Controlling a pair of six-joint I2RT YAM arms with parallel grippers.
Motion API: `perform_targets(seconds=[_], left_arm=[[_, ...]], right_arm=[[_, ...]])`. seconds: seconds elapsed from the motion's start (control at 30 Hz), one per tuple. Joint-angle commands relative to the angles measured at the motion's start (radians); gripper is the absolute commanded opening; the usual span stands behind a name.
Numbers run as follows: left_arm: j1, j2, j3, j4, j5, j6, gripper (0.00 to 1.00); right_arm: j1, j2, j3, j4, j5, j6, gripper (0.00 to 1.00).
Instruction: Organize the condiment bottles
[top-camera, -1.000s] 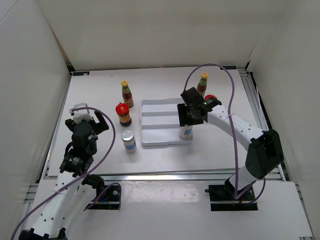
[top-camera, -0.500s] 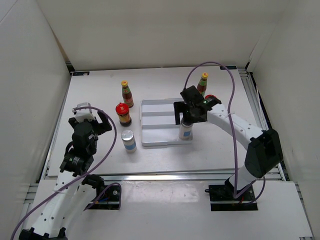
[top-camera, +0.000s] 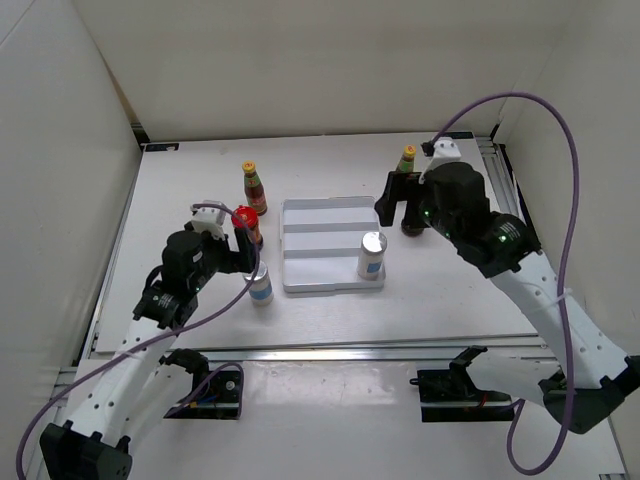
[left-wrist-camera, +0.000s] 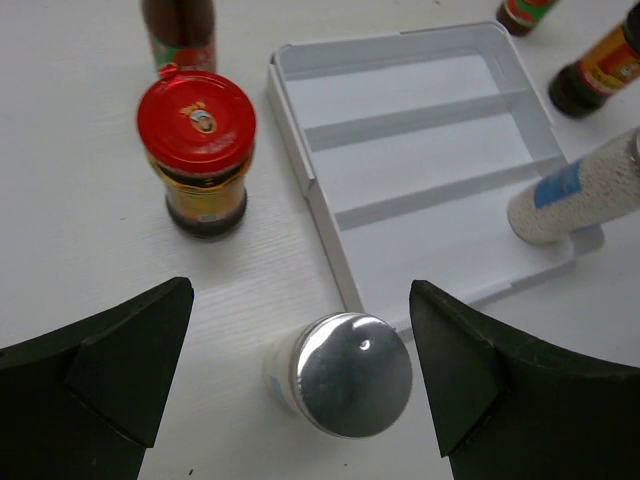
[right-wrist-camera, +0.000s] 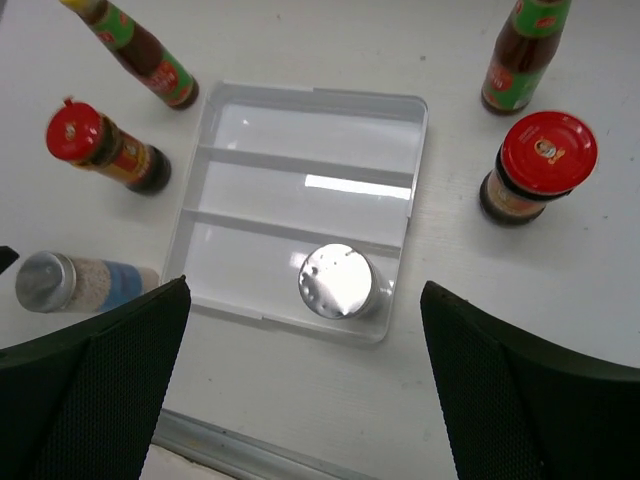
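Seen from above, the left gripper (top-camera: 243, 252) is hanging spread wide and empty near the second shaker (top-camera: 260, 285), with the left red-lidded jar (top-camera: 244, 221) crowding in just beside it. A finger coming down here could well clip that jar and tip it. The right gripper (top-camera: 400, 212), equally spread and carrying nothing, is hovering near the right sauce bottle (top-camera: 407, 160), which a careless sweep might topple. The white ridged tray (top-camera: 320, 240) is holding one silver-capped shaker (top-camera: 372, 255), standing upright at the right end of its nearest lane. The other two lanes are lying bare. The left wrist camera is looking down on the second shaker between its open fingers, with the left sauce bottle (left-wrist-camera: 180, 30) beyond the jar. The right wrist camera is showing the right red-lidded jar (right-wrist-camera: 540, 160) standing outside the tray, just off its right rim.
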Motion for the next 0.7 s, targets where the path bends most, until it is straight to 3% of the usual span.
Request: perform_targets(seconds=[0.0, 0.3, 0.67], left_arm=[[-0.027, 0.015, 0.037, 0.04, 0.137, 0.027, 1.0], [-0.12, 0.158, 0.095, -0.051, 0.044, 0.038, 1.0], [-0.12, 0.219, 0.117, -0.137, -0.065, 0.0, 1.0]], right_arm=[[0.006, 0.045, -0.066, 0.002, -0.034, -0.021, 0.99], [0.006, 0.036, -0.097, 0.002, -0.043, -0.011, 0.99], [0.006, 0.054, -0.075, -0.016, -0.034, -0.03, 0.99]])
